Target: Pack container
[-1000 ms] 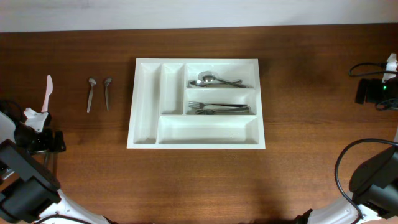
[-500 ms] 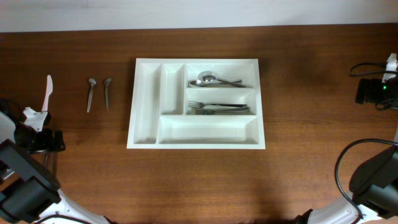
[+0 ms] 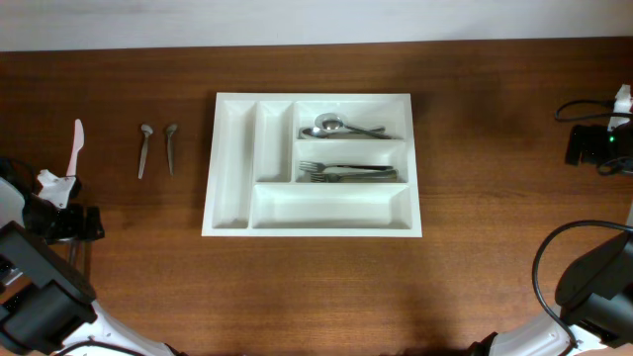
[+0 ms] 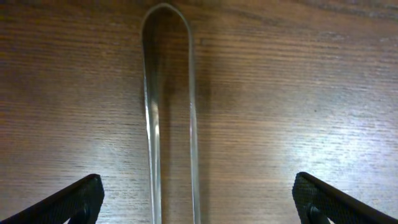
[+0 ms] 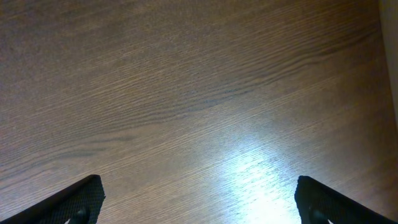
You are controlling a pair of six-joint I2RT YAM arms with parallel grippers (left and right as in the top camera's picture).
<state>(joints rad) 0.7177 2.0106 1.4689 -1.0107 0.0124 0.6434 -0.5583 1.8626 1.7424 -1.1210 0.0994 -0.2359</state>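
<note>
as its jaws stand wide, left gripper (image 4: 198, 202) empty, metal handle (image 4: 169, 124) untouched between them, right gripper (image 5: 199, 202) wide, empty

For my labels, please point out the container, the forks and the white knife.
container (image 3: 229, 168): overhead view, floor of leftmost compartment.
forks (image 3: 351, 172): overhead view, on the handles.
white knife (image 3: 76, 143): overhead view, mid-length.

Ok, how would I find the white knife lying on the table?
Start at the big white tray in the middle of the brown table. Go left past the two small metal spoons; the white knife lies nearer the table's left edge. It's the only white piece out there, while the spoons are shiny.
</note>
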